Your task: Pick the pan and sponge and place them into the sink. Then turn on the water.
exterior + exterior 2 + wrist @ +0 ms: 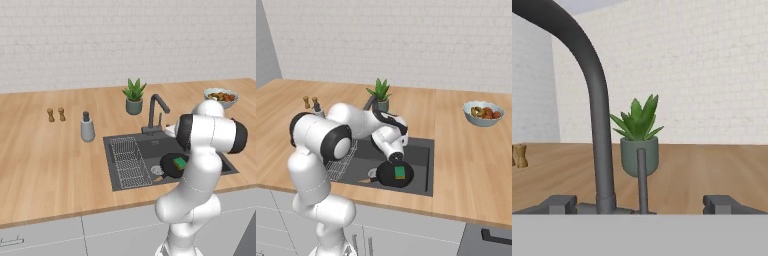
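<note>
1. Fingertips (559, 204) of the gripper (641, 205) are seen at the bottom of the hand view, set wide apart – spread, with nothing pinched between them. The spacing is judged to have been chosen so that the lever can be taken in between the two tips.
2. Directly ahead, between the spread tips, the thin upright lever (642, 180) is seen, standing just beside the faucet (597, 125) base. The hand is held level and aimed at this lever, so the step in hand is judged to be turning on the water; no water is seen running.
3. Below the hand, the pan (391, 176) is found lying in the sink (423, 150), at its near side, with the sponge (400, 172) resting on the pan. The handle (367, 180) is pointed toward the wire rack (127, 160). Both placements are therefore judged complete – only the water step is left.
4. At the rear edge of the basin the gooseneck is seen arching forward, presumably so that its stream falls into the sink.
5. On the counter (45, 160) beyond, a potted plant (134, 97) is noted just behind the faucet, a grey soap bottle (87, 127) to the left of the sink, and two small shakers (56, 114) farther left.
6. Well apart to the right, a bowl of fruit (483, 113) is noted, clear of the working area.
</note>
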